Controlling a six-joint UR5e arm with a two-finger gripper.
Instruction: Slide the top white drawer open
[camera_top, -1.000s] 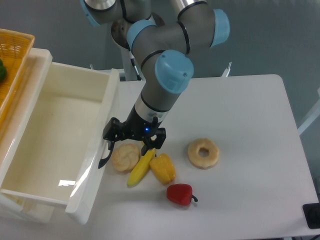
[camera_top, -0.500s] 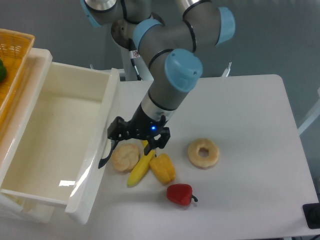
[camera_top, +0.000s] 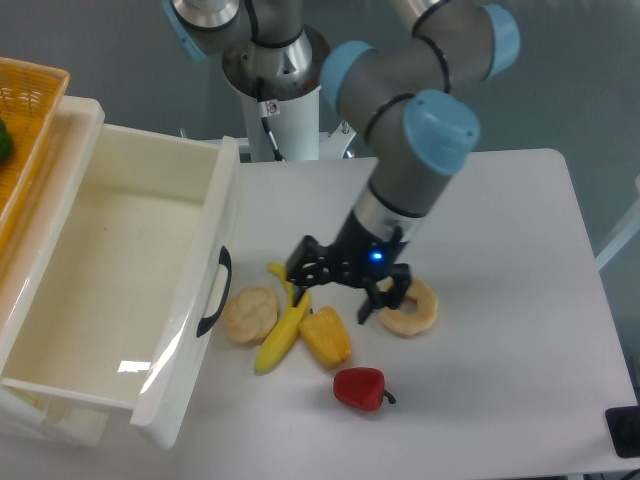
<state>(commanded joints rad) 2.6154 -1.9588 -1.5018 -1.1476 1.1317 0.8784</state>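
- The drawer (camera_top: 110, 290) stood pulled far out at the left of the bench (camera_top: 500, 220), its deep white box open to the camera and nothing visible inside it; judging by that, the sliding looked done or nearly so.
- Its curved black handle (camera_top: 214, 292) sat on the front panel, facing the food on the bench, and nothing touched it.
- The hand (camera_top: 341, 297) hung well apart from the handle, over the food between the banana (camera_top: 280, 335) and the donut (camera_top: 418, 312), with its fingers spread and nothing between them.
- The box looked stiff and glossy (probably slick to pinch on its flat faces), so the handle seemed the only sound place to take hold, with one finger hooked behind the bar's middle.
- A big box on runners likely moved as one rigid piece, and a pull straight along the runners would suit it better than a skewed one, which might bind it.
- A round pastry (camera_top: 250, 315) lay just beside the front panel, below the handle, with a yellow pepper (camera_top: 326, 337) and a red pepper (camera_top: 359, 388) nearby.
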